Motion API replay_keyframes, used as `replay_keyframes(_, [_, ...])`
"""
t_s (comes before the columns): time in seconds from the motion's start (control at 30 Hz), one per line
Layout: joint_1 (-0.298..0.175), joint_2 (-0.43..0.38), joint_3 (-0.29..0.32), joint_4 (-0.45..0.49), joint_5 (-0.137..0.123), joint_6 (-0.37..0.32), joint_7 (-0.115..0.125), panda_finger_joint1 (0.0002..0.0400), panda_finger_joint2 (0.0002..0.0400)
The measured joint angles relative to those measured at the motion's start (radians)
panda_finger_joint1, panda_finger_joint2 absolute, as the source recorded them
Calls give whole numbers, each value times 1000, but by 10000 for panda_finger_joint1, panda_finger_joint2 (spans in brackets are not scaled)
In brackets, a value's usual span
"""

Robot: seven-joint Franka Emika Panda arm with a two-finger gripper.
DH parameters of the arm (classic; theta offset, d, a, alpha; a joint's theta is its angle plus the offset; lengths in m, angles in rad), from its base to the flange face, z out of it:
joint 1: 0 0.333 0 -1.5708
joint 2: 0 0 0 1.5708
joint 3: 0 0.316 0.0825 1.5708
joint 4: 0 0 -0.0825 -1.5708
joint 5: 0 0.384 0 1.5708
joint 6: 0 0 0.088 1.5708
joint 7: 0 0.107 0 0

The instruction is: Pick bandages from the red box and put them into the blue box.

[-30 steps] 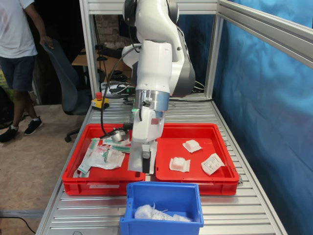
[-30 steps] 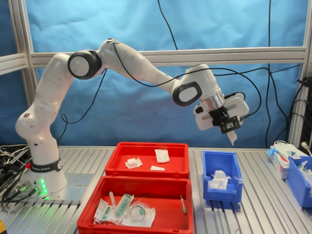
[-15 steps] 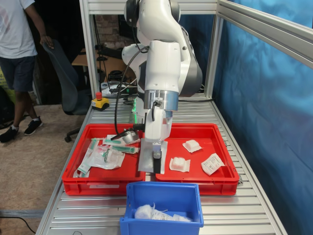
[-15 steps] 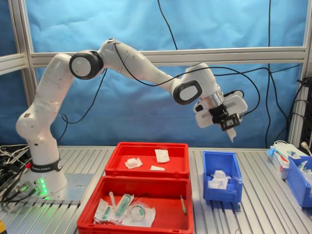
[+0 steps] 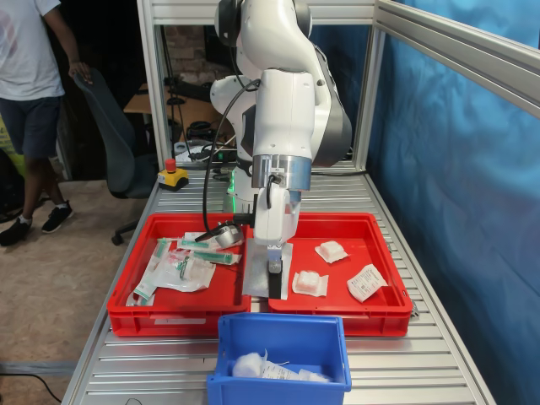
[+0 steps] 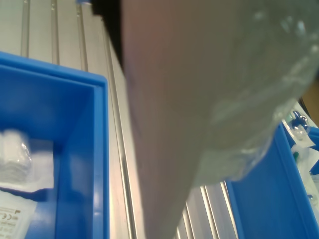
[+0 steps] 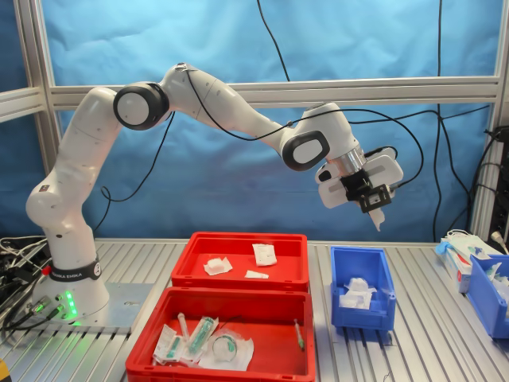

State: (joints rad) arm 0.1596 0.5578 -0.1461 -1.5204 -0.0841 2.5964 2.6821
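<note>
Gripper (image 7: 375, 208) holds a bandage (image 7: 377, 219) in the air above the blue box (image 7: 385, 280).

In the second exterior view the arm (image 7: 231, 103) reaches from its base on the second exterior view's left, and the fingers are closed on the thin white packet, which hangs down from them, clear of the box rim. In the first exterior view the same packet (image 5: 268, 272) hangs flat below the gripper (image 5: 274, 263), in front of the red trays. The wrist view is mostly filled by the blurred packet (image 6: 199, 99), with the blue box (image 6: 94, 164) beneath it. Several white packets (image 7: 355, 293) already lie inside that box. Three more bandages (image 7: 218, 265) remain in the red box (image 7: 238, 280); the twin tray (image 7: 223, 368) with the front label holds long green-printed pouches (image 7: 199, 336).
</note>
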Motion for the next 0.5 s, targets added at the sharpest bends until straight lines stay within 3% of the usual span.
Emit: replay_keyframes(0.5, [8, 0, 0, 0, 0, 0, 0, 59, 59])
